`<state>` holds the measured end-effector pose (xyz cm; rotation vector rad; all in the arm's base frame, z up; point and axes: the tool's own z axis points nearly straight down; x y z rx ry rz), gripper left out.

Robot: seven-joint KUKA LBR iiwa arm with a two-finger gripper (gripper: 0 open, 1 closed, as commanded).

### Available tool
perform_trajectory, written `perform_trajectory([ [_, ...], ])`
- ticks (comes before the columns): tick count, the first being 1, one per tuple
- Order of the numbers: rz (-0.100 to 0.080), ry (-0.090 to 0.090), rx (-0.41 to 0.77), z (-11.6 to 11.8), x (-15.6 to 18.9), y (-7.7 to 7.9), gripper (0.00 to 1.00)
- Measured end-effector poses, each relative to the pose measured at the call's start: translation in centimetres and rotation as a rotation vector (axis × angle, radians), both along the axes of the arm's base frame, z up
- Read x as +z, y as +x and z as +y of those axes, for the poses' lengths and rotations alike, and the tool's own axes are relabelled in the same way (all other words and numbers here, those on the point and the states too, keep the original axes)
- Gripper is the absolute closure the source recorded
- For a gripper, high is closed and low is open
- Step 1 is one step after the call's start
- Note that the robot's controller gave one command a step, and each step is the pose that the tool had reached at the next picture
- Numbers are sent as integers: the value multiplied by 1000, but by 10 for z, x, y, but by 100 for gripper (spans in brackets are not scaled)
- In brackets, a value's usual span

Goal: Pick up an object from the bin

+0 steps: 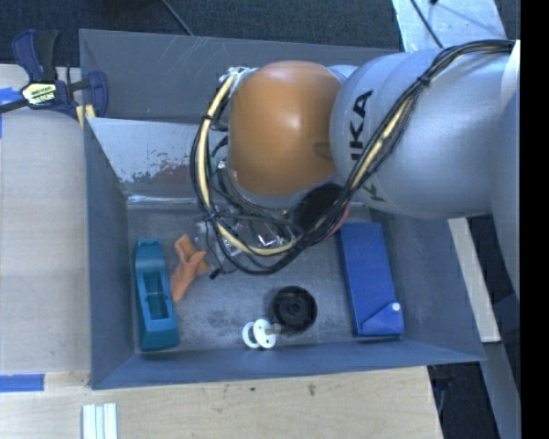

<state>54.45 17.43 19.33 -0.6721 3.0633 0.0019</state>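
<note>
The silver arm [421, 135] reaches in from the right and covers most of the upper half of the grey metal bin [105, 245]. Its wrist wears a rounded orange cover [279, 126], with yellow and black cables [256, 245] looped around and under it. The tool [216, 252] hangs below this cover, low over the bin floor a little left of centre. The cover and cables hide most of it, so I cannot tell whether it is apart or together, and nothing can be seen held in it.

A flat blue rectangular block [371, 280] lies along the right side of the floor, well apart from the tool. A long teal-blue piece [156, 295] lies lengthwise against the left wall.

A black round part [293, 307] sits near the front wall, below and to the right of the tool. The small orange, irregularly shaped piece [188, 265] is the nearest thing to the tool. It lies just beside the tool on its left, between it and the teal-blue piece. A little white ring-shaped thing [259, 335] rests by the front wall, touching or nearly touching the black round part.
</note>
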Motion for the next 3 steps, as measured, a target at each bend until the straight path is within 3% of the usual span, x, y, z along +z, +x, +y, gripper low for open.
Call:
perform_trajectory([
  [1,1,0,3,-2,3,5,100],
  [2,-3,-1,156,-8,-12,2,100],
  [3,11,-3,257,-12,24,-7,100],
])
